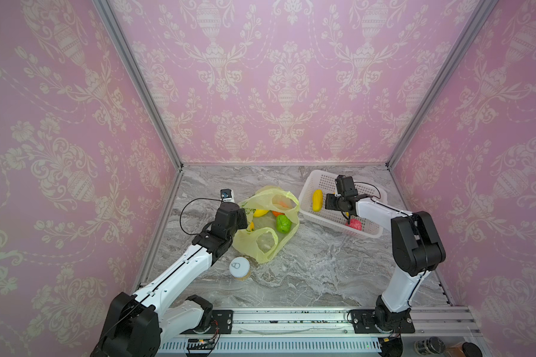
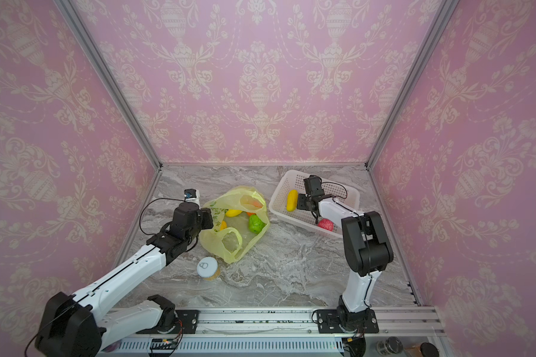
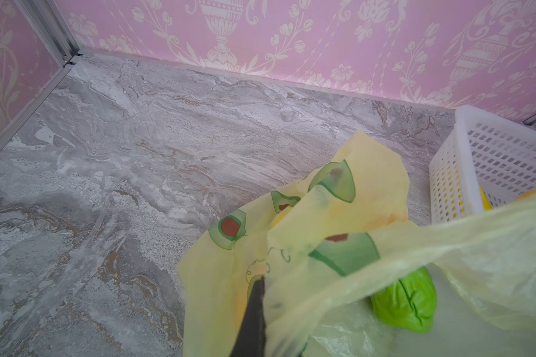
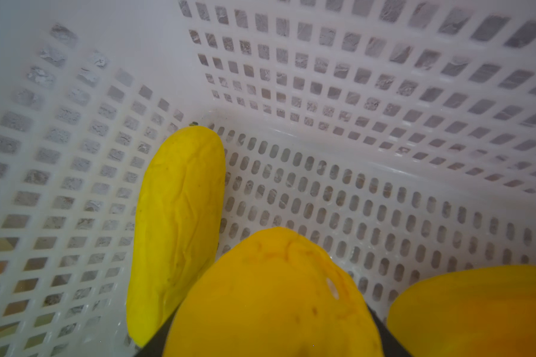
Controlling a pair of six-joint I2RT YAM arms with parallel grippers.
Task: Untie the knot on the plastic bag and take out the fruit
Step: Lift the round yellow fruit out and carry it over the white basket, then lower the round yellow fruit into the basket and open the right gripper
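The yellow-green plastic bag lies open at mid table, its two handle loops apart; the knot is out of view. Inside show a green bumpy fruit, a yellow one and an orange one. My left gripper is shut on the bag's left edge, one dark finger showing beside the film. My right gripper is inside the white basket, shut on a yellow-orange fruit. A long yellow fruit and a pink-red one lie in the basket.
A round can with a white pull-tab lid stands in front of the bag. Another yellow-orange fruit rests on the basket floor beside the held one. Pink walls close in the marble table on three sides.
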